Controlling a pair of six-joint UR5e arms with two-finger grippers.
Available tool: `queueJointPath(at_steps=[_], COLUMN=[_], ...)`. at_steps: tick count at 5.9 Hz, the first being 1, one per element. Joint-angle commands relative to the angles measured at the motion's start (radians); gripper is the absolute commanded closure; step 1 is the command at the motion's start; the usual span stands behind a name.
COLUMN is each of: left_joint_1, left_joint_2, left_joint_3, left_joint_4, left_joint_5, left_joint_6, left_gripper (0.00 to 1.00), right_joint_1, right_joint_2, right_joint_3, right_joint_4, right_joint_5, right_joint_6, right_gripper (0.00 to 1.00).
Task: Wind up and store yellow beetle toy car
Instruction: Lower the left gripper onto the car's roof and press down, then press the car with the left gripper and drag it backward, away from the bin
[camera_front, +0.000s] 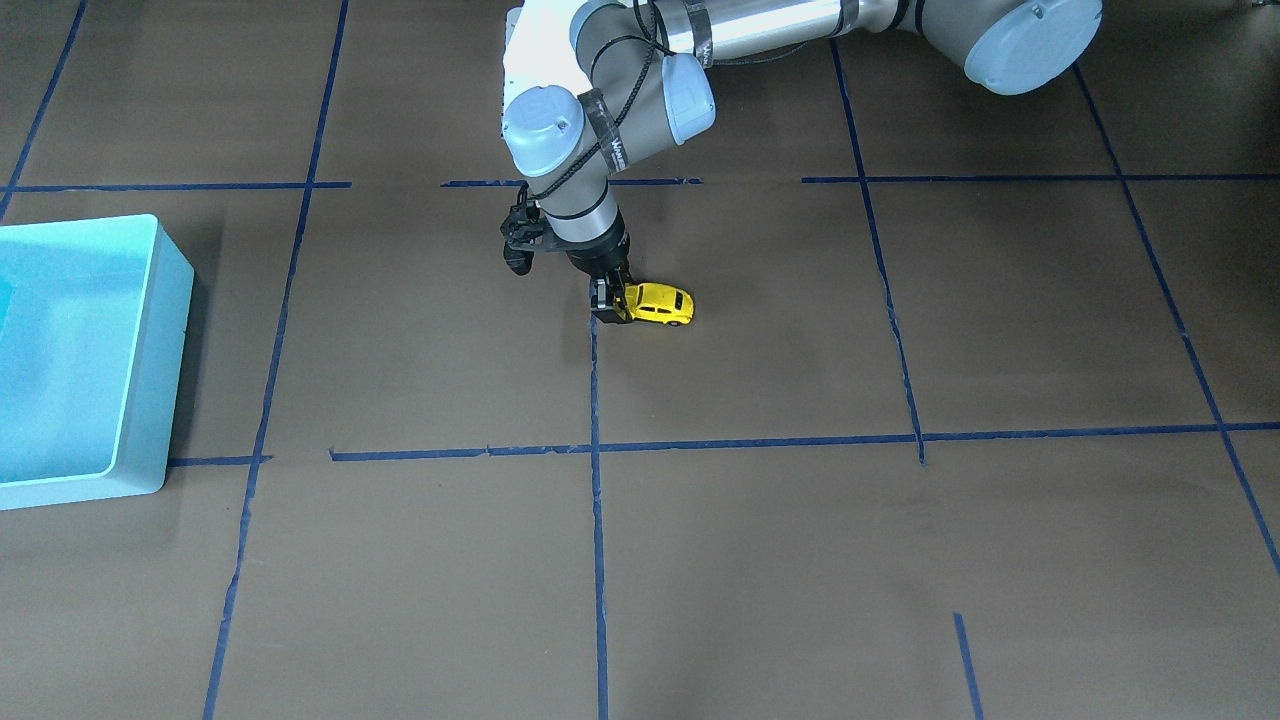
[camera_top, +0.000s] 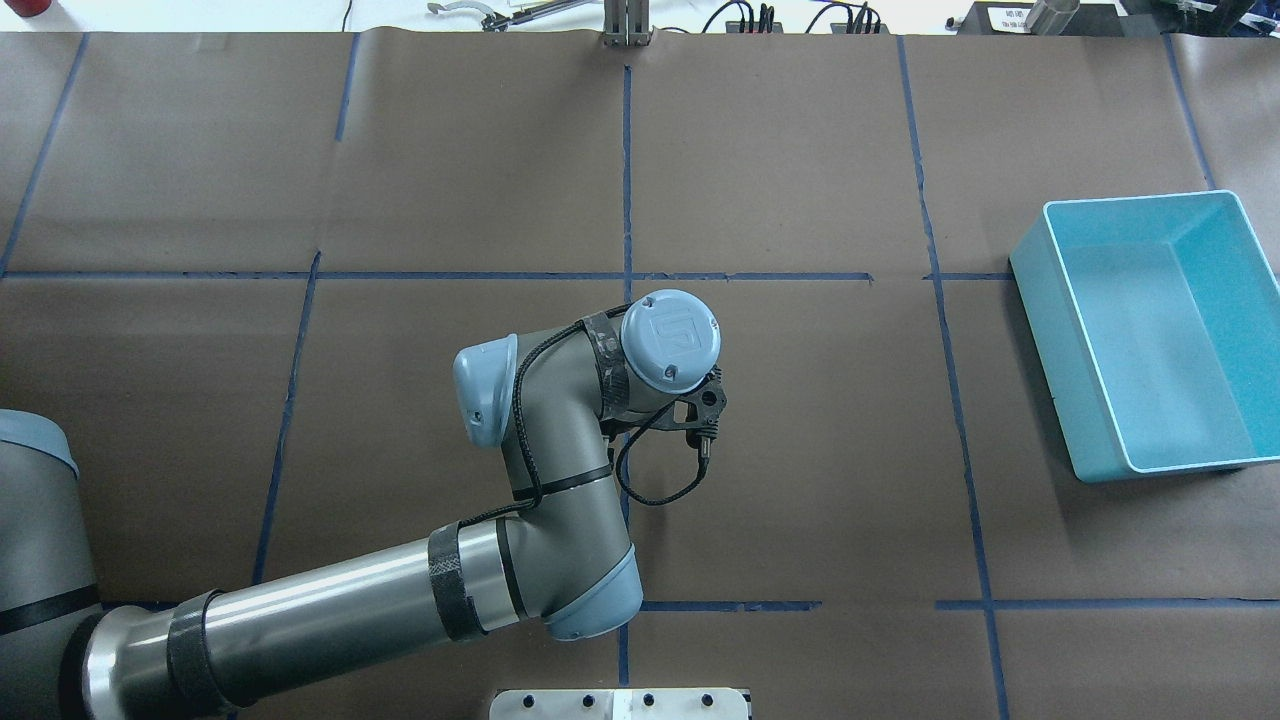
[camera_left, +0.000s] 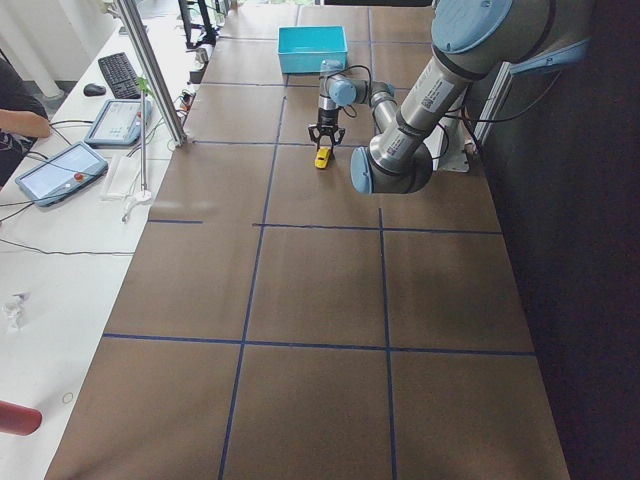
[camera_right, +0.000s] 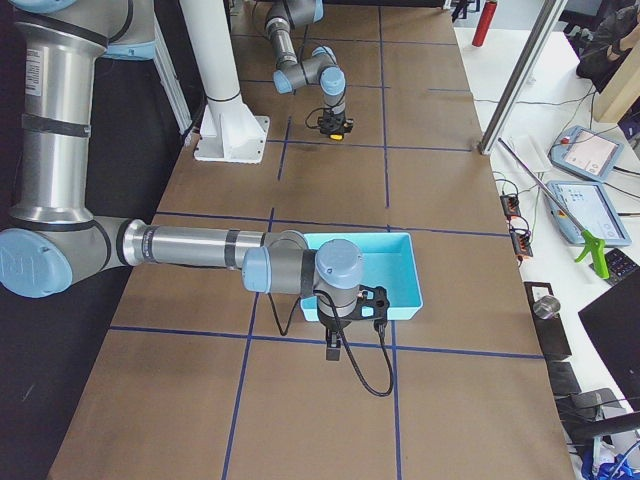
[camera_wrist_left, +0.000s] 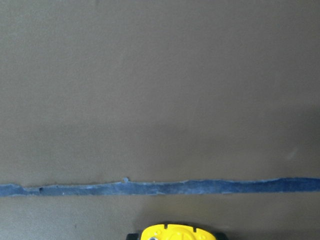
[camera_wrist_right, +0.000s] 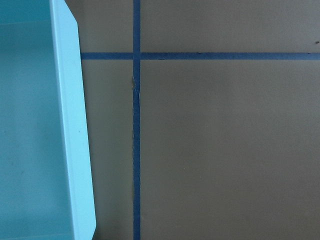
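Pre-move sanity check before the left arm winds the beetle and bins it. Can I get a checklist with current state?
1. left gripper on yellow beetle toy car: fingers clamp one end, ok.
2. Car upright, wheels on table: ok.
3. Nothing on the table near the car for the pull-back: ok.
4. teal bin empty: ok.
5. right gripper outside the bin, beside its wall: ok.
6. Right gripper open or shut: cannot tell.
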Motion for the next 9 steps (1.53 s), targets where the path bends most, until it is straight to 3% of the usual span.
queueJointPath(at_steps=[1,4,7,9], left_joint_1=[-0.007,-0.01,-0.019,-0.021], left_joint_2=[-0.001,-0.004,-0.039,-0.079], left_joint_3=[-0.017,-0.045,-0.038,0.048], left_joint_4=[-0.003,-0.177,-0.256,-0.305], left_joint_5=[0.009,0.011,-0.024,-0.11], left_joint_6=[0.004,-0.163,-0.247,-0.248], left_gripper=[0.81,0.85,0.85,0.87], right_joint_1=[0.0,0.0,0.0,0.0], right_joint_2=[0.0,0.0,-0.002,-0.002], right_joint_3=[0.0,0.0,0.0,0.0], right_joint_4=[0.0,0.0,0.0,0.0], right_joint_5=[0.0,0.0,0.002,0.0], right_joint_6=[0.001,0.001,0.001,0.001], right_gripper=[0.0,0.0,0.0,0.0])
